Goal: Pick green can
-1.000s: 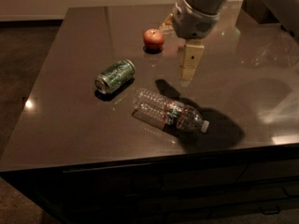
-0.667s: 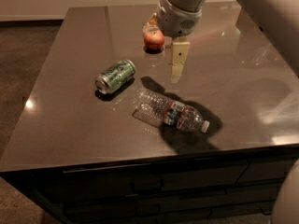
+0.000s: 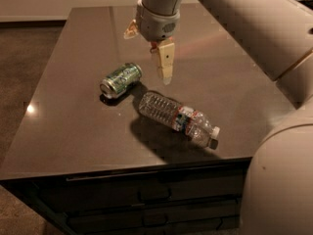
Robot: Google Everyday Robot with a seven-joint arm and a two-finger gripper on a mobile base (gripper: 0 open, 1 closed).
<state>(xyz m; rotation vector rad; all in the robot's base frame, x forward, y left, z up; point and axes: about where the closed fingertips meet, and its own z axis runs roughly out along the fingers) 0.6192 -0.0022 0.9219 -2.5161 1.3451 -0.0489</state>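
The end effector (image 3: 146,48) is held above the middle of the counter (image 3: 73,126), just behind and to the right of the green can (image 3: 121,79). Its fingers (image 3: 164,63) are spread apart and nothing is held between them. One finger points down toward the counter, and the other is seen at the left of the wrist.

Bare counter is left open to the left of the can and in front of it, as far as the left and front edges. To the right, the clear water bottle (image 3: 178,119) lies on its side near the can, with its cap close to the front edge. The arm (image 3: 274,33) fills the upper right and the right edge of the view.

The green can lies on its side left of centre. Its long axis runs from lower left to upper right, with a silver end turned toward the lower left.

Compared with a second ago, the end effector has been shifted leftward, from well right of the can to near its upper end. The can and bottle have not been moved.
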